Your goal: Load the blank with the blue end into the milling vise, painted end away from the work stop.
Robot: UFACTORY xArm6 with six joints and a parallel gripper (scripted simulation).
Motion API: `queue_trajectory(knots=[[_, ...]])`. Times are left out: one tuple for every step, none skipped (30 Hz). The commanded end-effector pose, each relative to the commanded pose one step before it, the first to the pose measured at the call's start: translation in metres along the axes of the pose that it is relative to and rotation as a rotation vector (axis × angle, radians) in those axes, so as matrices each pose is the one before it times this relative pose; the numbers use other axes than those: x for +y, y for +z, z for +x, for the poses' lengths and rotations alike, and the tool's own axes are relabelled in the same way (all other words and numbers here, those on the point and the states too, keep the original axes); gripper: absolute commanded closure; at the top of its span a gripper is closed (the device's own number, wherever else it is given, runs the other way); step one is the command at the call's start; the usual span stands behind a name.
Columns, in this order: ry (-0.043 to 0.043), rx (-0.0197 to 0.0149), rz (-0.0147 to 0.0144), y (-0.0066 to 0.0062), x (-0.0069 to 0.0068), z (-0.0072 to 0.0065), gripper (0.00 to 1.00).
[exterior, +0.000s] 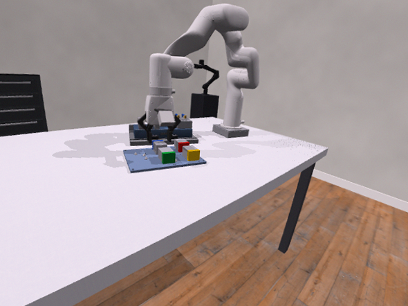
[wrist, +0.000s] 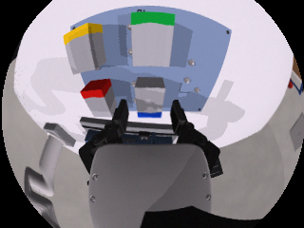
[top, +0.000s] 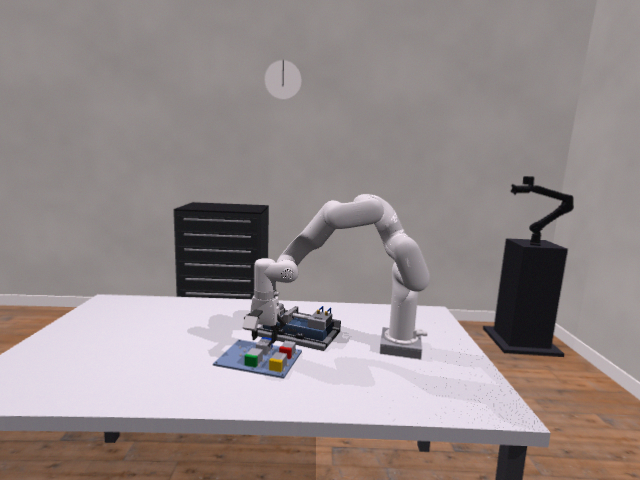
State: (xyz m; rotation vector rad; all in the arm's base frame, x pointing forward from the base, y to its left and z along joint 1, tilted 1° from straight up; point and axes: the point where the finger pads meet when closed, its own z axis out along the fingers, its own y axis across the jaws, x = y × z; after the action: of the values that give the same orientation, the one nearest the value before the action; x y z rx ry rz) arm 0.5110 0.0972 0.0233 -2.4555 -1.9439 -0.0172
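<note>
We see the broad white matte surface (top: 129,361) carrying everything, and on it the smooth white arm (top: 361,217), arching over from its grey base to hang above the near edge of the vise. From the top view the milling vise (top: 310,326) reads as a dark base with a blue body and grey blocks, but the arm hides much of it; the exterior view shows it only as a low blue and grey band behind the hand. The flat blue infeed plate (exterior: 139,163) lies just in front of the vise, and only the wrist view shows its small round studs and the spacing of the four blanks clearly. The blanks are plain grey rectangular blocks, each with one painted end: the green-ended blank (wrist: 152,38) and the yellow-ended blank (wrist: 85,47) lie at the plate's far side from the vise, the red-ended blank (wrist: 98,94) nearer to it. The blank with the blue end (wrist: 151,97) lies flat on the plate, blue end toward the vise. The hand (wrist: 150,114) hangs over it with its black fingers spread wide on either side, gripping nothing; the wrist view shows a gap between each finger and the block.
</note>
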Motion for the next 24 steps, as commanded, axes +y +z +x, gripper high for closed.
queue_trajectory(knots=[[-0.00004, 0.00186, -0.00421, -0.00188, 0.00149, 0.00067, 0.24], [0.0, 0.00002, -0.00004, 0.00053, 0.00001, 0.00001, 0.24], [0.0, 0.0, 0.0, 0.0005, 0.0, 0.0, 0.24], [0.0, 0.0, 0.0, 0.0005, 0.0, 0.0, 0.24], [0.0, 0.0, 0.0, 0.0005, 0.0, 0.0, 0.24], [0.0, 0.0, 0.0, 0.0005, 0.0, 0.0, 0.24], [0.0, 0.0, 0.0, 0.0005, 0.0, 0.0, 0.24], [0.0, 0.0, 0.0, 0.0005, 0.0, 0.0, 0.24], [0.0, 0.0, 0.0, 0.0005, 0.0, 0.0, 0.24], [0.0, 0.0, 0.0, 0.0005, 0.0, 0.0, 0.24], [0.0, 0.0, 0.0, 0.0005, 0.0, 0.0, 0.24], [0.0, 0.0, 0.0, 0.0, 0.0, 0.0, 0.24], [0.0, 0.0, 0.0, 0.0, 0.0, 0.0, 0.24], [0.0, 0.0, 0.0, 0.0, 0.0, 0.0, 0.24], [0.0, 0.0, 0.0, 0.0, 0.0, 0.0, 0.24], [0.0, 0.0, 0.0, 0.0, 0.0, 0.0, 0.24], [0.0, 0.0, 0.0, 0.0, 0.0, 0.0, 0.24], [0.0, 0.0, 0.0, 0.0, 0.0, 0.0, 0.24], [0.0, -0.00005, 0.00012, 0.00067, -0.00004, -0.00002, 0.24], [0.0, 0.00001, -0.00001, 0.00075, 0.0, 0.0, 0.24], [0.0, 0.00001, -0.00001, 0.00075, 0.0, 0.0, 0.24], [0.0, 0.00001, -0.00001, 0.00075, 0.0, 0.0, 0.24], [0.0, 0.00001, -0.00001, 0.00075, 0.0, 0.0, 0.24], [0.0, 0.00001, -0.00001, 0.00075, 0.0, 0.0, 0.24]])
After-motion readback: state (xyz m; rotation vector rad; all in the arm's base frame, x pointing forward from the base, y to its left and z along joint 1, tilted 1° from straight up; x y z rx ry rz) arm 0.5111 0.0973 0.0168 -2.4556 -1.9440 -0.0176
